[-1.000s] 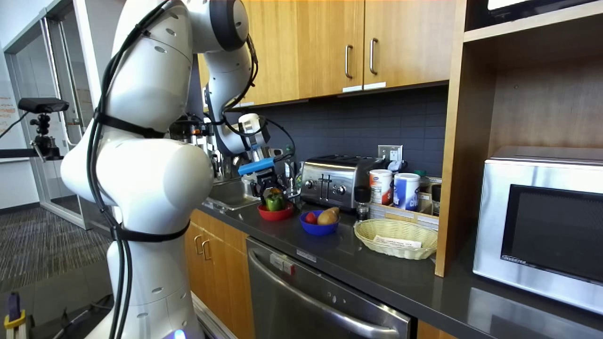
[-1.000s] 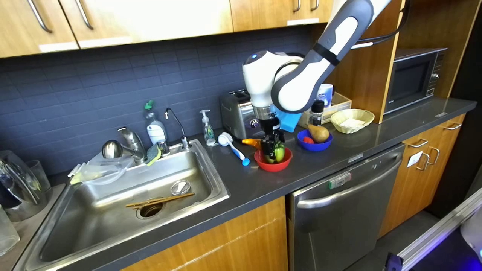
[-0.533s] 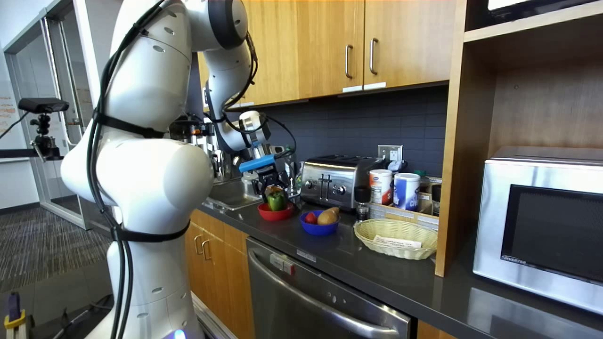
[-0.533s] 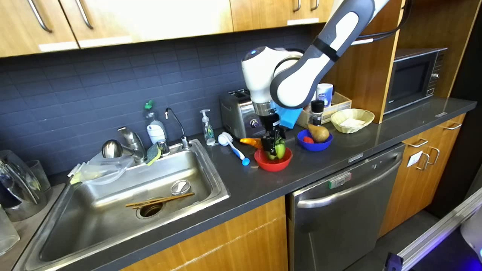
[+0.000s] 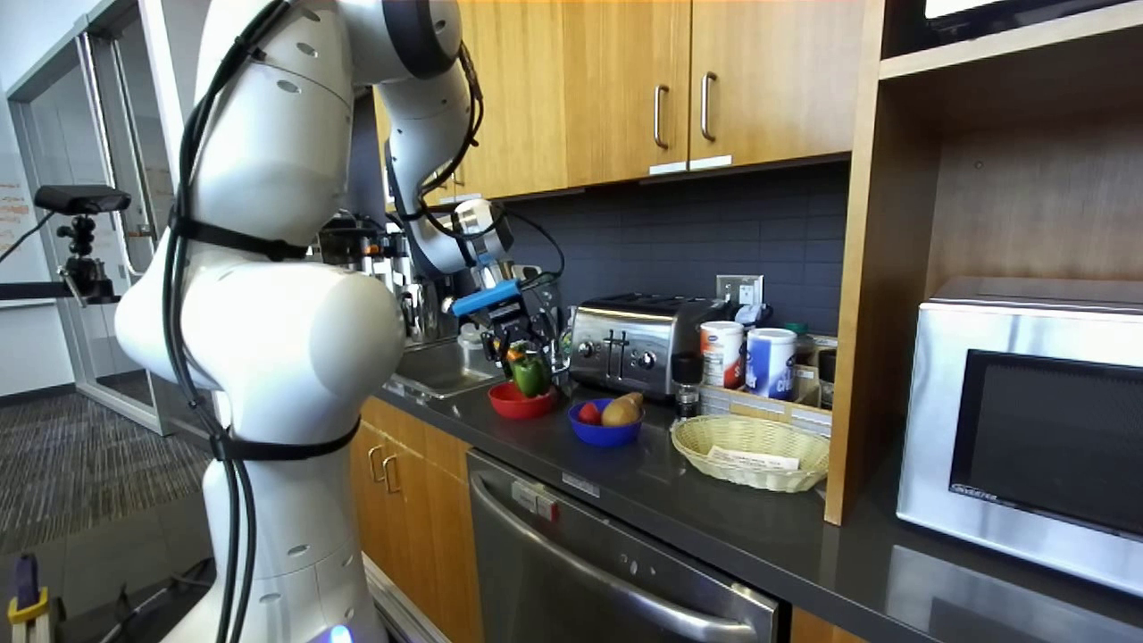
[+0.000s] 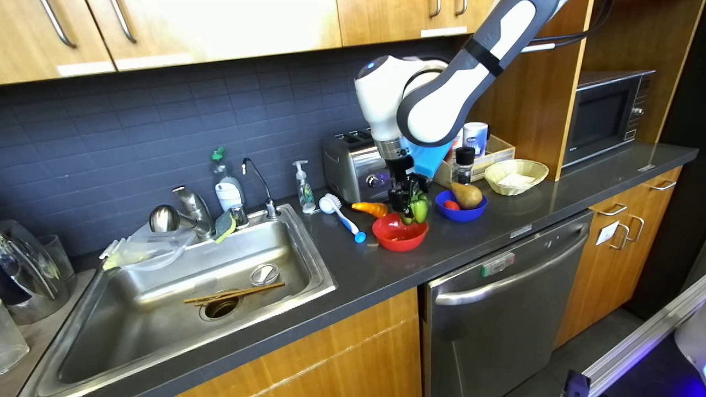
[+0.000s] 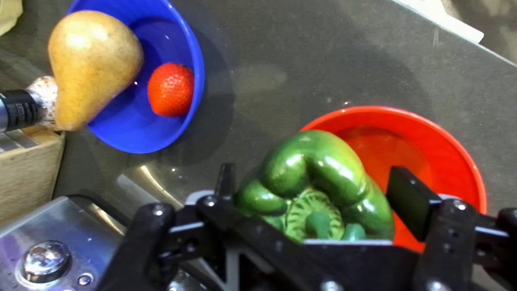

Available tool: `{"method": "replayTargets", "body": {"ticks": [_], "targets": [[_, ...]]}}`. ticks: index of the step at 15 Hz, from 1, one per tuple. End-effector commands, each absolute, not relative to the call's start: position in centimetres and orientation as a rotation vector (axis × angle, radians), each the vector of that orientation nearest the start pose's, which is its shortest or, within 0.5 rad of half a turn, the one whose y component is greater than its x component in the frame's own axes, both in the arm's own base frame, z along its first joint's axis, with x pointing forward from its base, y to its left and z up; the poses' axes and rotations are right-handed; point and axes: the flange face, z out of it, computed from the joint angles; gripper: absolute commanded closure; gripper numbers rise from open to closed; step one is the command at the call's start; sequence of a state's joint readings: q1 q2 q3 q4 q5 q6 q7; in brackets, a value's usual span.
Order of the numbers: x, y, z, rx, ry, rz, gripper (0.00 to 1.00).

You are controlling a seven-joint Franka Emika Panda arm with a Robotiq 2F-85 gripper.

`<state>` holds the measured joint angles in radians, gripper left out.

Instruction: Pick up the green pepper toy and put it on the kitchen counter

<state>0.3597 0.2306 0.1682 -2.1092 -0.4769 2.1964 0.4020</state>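
"Counter, the biggest thing here: how much of it shows?"

"A long dark stretch, cut off at a bottom corner in an exterior view. The white arm loses its upper end in both exterior views."

"And the sink?"

"Partly behind the arm in an exterior view, where the microwave also runs off the edge. Of the toaster, the wrist view catches only a corner."

"What comes next in size?"

"The blue bowl, whose rim leaves the top of the wrist view. Then the red bowl, one side of it hidden under the pepper."

"And the gripper, is it holding anything?"

"Yes, the jaws are clamped on the pepper, one to either side, with the gripper's own black body covering the pepper's lower part in the wrist view."

"Where is it, then?"

"Over the edge of the red bowl. I can't tell whether its underside clears the rim."

"Anything smaller?"

"A pear in the blue bowl. An orange toy lies just beside the red bowl, and whether those two touch is hard to make out. Smallest is the strawberry, in the blue bowl too, plain in the wrist view."
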Motion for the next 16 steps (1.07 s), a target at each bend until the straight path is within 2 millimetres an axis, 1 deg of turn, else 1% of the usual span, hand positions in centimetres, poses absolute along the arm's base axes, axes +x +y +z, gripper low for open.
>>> {"method": "replayTargets", "body": {"ticks": [1,6,11,16], "targets": [[48.2,26.6,31.7,-3.439,-0.719,-0.079,0.32],[48.3,25.7,32.4,-3.459,-0.661,-0.074,0.32],[48.6,23.6,32.6,-3.474,-0.572,-0.055,0.32],[48.6,21.7,32.1,-3.475,-0.491,-0.009,0.32]]}}
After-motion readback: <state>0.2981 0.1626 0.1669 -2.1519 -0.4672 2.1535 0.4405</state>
